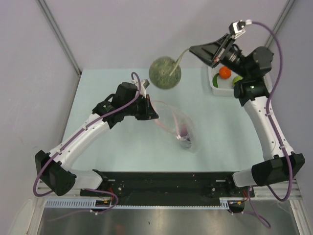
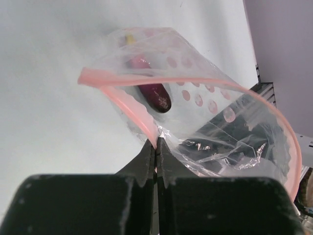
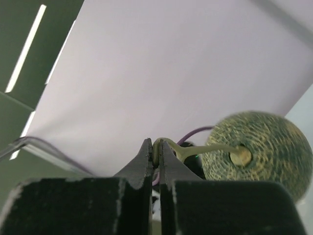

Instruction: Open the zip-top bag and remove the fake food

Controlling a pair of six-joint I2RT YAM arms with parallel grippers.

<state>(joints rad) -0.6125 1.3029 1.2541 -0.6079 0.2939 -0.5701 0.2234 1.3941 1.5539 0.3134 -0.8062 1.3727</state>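
Melon [image 1: 165,72] hanging from right gripper [image 1: 191,49], left gripper [image 1: 156,116] pinching zip-top bag [image 1: 184,125]

bag: clear crinkly plastic zip-top bag [image 2: 230,127], glossy wrinkled film; pink zip strip [image 2: 132,105] smoother, duller
eggplant: purple toy eggplant [image 2: 155,94], smooth shiny plastic (seen through the film)
melon: mottled green-brown round melon [image 3: 266,149], rough netted skin, matt; pale stem [image 3: 205,148] smooth
grippers: black left gripper [image 2: 156,146], black right gripper [image 3: 156,146], matt grainy plastic
table: pale mint tabletop [image 1: 112,147], smooth, matt
basket: white plastic basket [image 1: 217,90], slight sheen
ball: orange-red ball [image 1: 224,72], glossy
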